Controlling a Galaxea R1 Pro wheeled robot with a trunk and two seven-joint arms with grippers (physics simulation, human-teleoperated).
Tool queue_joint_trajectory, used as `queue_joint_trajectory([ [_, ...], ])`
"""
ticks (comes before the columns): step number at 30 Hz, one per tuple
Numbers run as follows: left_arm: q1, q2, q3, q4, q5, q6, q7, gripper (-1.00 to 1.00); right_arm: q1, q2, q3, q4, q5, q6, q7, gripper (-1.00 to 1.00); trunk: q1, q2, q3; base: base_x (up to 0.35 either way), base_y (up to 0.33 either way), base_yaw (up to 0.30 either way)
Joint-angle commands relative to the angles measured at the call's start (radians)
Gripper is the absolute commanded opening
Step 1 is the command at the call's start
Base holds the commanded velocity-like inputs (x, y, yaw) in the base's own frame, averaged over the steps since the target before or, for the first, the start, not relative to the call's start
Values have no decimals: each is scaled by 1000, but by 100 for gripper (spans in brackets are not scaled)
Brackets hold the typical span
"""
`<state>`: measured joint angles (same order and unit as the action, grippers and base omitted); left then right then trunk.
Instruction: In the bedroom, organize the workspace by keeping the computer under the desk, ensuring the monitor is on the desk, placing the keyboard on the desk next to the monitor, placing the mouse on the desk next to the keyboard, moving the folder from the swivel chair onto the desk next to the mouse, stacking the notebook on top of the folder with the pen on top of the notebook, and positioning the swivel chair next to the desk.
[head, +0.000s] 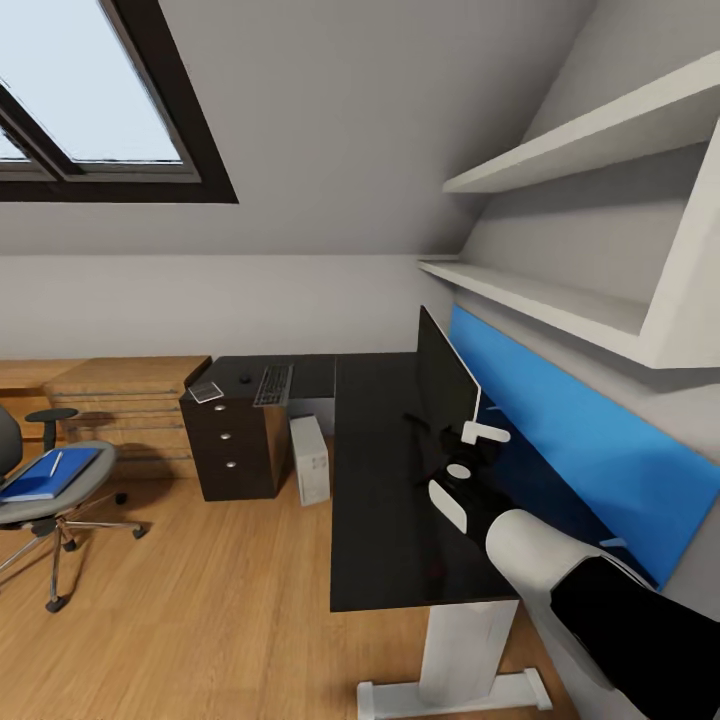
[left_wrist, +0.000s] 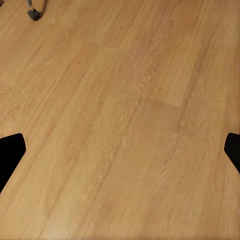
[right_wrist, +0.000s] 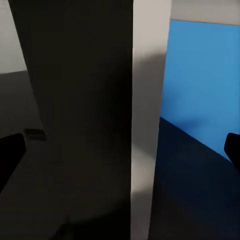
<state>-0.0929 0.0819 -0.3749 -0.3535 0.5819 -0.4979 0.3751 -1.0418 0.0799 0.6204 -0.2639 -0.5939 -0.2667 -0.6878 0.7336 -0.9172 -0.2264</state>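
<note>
Head view: right gripper (head: 462, 452) spread wide at monitor (head: 445, 385) edge (desk (head: 385, 520) bare nearby).

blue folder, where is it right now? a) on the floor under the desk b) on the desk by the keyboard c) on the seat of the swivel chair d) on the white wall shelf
c: in the head view the blue folder lies flat on the seat of the swivel chair, with the white pen resting on top of it, well apart from the desk.
</note>
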Motion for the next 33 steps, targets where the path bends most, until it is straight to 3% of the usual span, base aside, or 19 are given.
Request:
queue_joint_trajectory([
  [1,-1,1,-9,-1,4,-2,8,100,-1,0,8,0,-11,-5,-4,100,0,-1,-1,0,0,0],
  [24,-1,1,-9,-1,4,-2,7,100,-1,0,9,3,-10,-6,-2,100,0,-1,-1,-6,-45,0],
  [33,-1,1,-8,-1,4,-2,7,100,-1,0,10,5,-9,-6,-2,100,0,-1,-1,-241,0,0],
])
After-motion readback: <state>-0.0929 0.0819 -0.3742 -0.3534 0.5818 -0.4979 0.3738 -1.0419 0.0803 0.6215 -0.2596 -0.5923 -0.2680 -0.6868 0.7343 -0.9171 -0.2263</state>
